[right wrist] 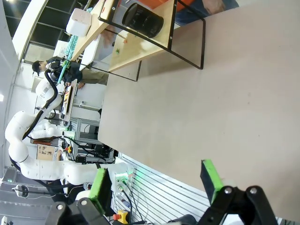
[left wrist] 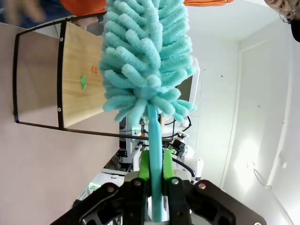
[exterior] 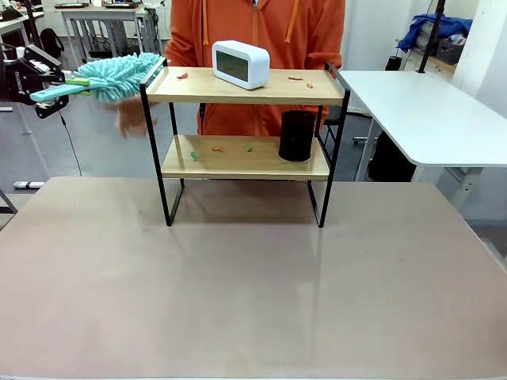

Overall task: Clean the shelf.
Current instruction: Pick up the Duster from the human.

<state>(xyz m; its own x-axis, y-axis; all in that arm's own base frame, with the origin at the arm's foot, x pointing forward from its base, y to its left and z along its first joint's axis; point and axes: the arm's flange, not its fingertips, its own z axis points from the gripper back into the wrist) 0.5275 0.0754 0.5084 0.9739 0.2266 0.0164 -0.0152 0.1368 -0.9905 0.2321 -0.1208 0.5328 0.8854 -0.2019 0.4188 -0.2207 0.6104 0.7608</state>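
Front camera looks straight across the bench, shelf mid-distance, head-on. Left wrist camera's rolled, tight behind the duster, facing the shelf's end. Right wrist's rolled too, low over the bench, shelf far off.

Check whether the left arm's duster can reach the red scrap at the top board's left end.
Probably yes: the left gripper holds the teal duster level with the top of the shelf, head at its left rail. The red scrap lies just inside, before the alarm clock; only the raised rail needs clearing.
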